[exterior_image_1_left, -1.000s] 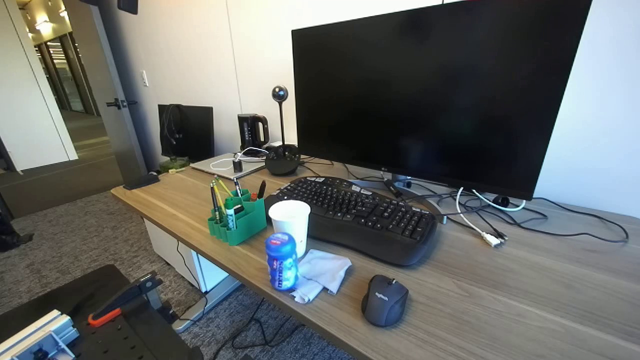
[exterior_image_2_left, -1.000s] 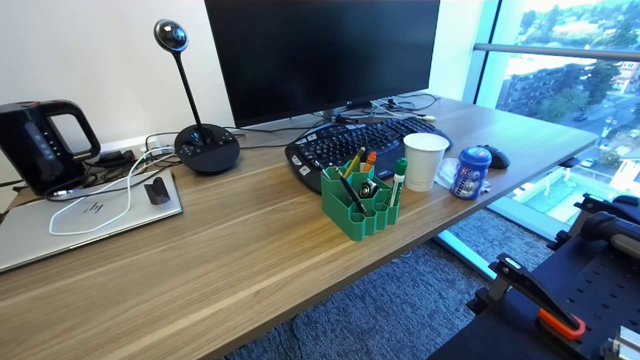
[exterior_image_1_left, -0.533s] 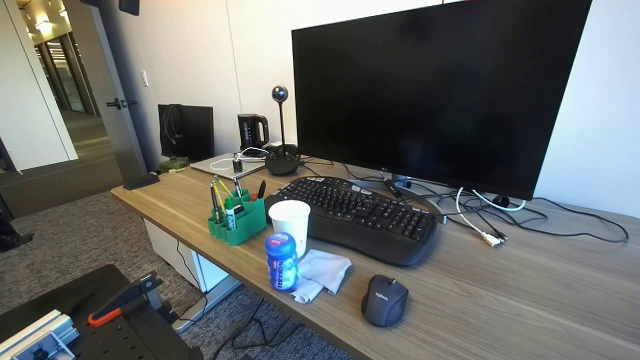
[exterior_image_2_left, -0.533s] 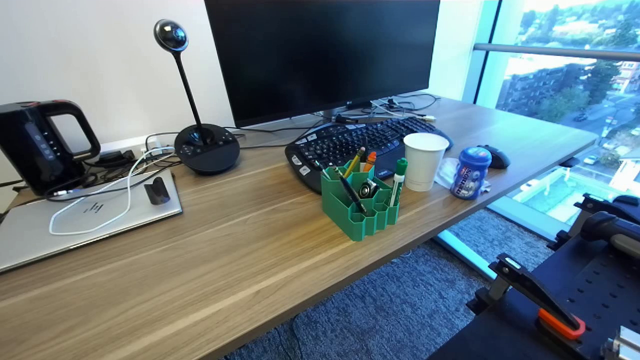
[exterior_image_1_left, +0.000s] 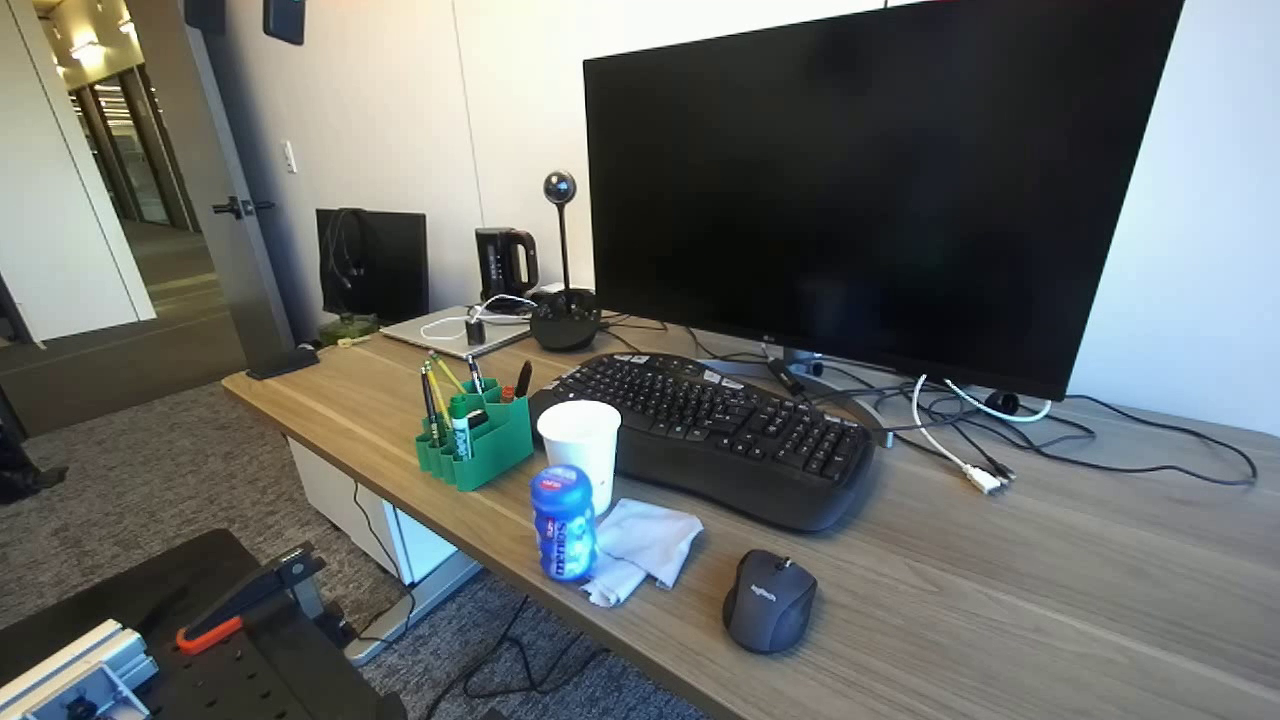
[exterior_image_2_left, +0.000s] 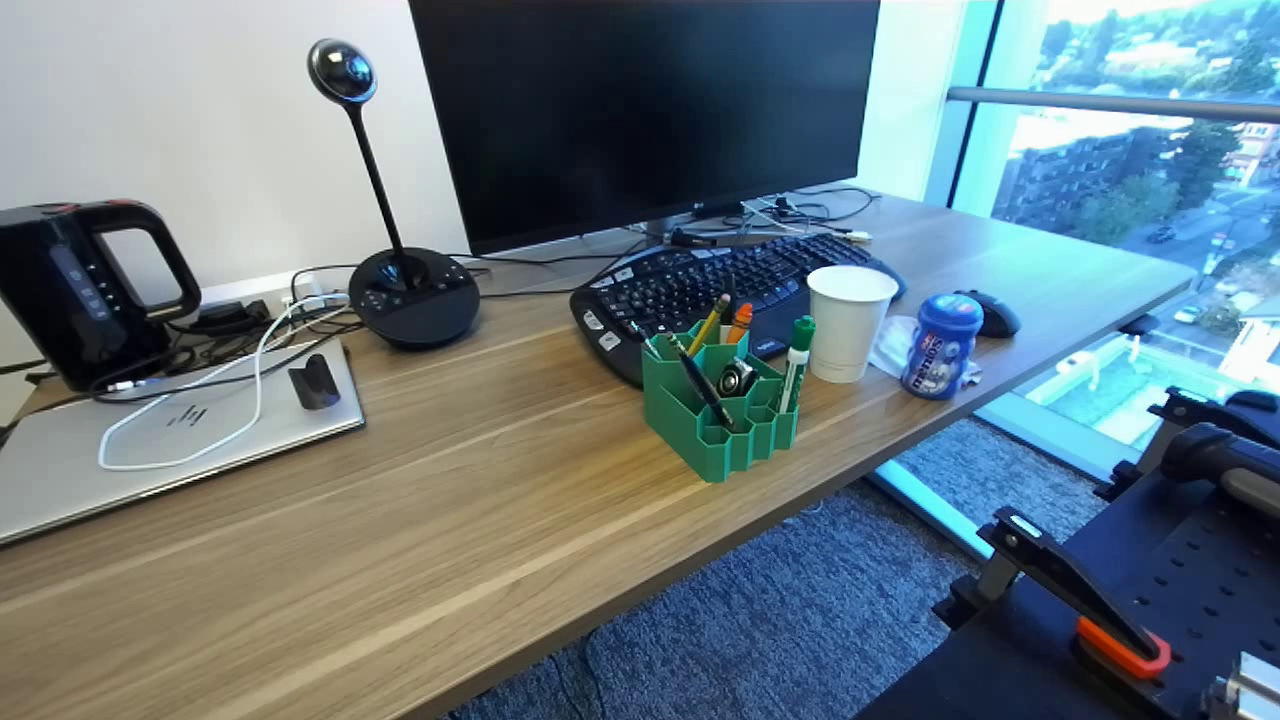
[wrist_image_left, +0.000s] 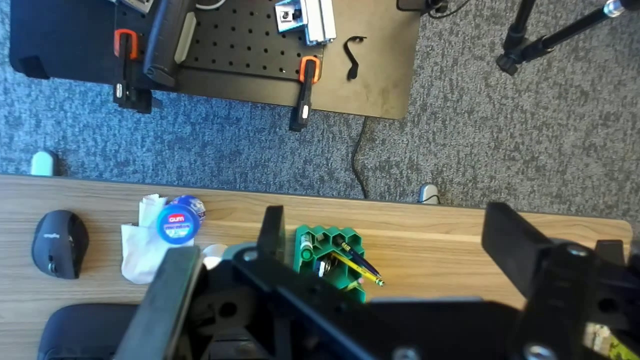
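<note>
My gripper (wrist_image_left: 384, 220) stands wide open above the desk in the wrist view, nothing between its fingers. Its dark fingertips (exterior_image_1_left: 284, 20) just show at the top left in an exterior view. Below the left finger in the wrist view is a green pen holder (wrist_image_left: 303, 235) with a green marker (wrist_image_left: 306, 247), a yellow pencil (wrist_image_left: 357, 266) and a dark pen (wrist_image_left: 357, 255). Part of the holder is hidden by the gripper. A white paper cup (exterior_image_2_left: 850, 320), a blue gum bottle (exterior_image_2_left: 942, 345) and a white cloth (exterior_image_1_left: 650, 535) stand or lie close together beside the holder.
A black keyboard (exterior_image_1_left: 710, 430), a mouse (exterior_image_1_left: 769, 602) and a large monitor (exterior_image_1_left: 860, 200) are on the desk (exterior_image_2_left: 480, 510). A stalked camera (exterior_image_2_left: 415, 300), a laptop (exterior_image_2_left: 200, 430) and a kettle (exterior_image_2_left: 70, 300) are at the far end. Clamps (wrist_image_left: 305, 95) sit on the black robot table (wrist_image_left: 375, 95).
The gripper's fingertips have come a little lower and to the right at the top left of an exterior view. The things on the desk have not moved.
</note>
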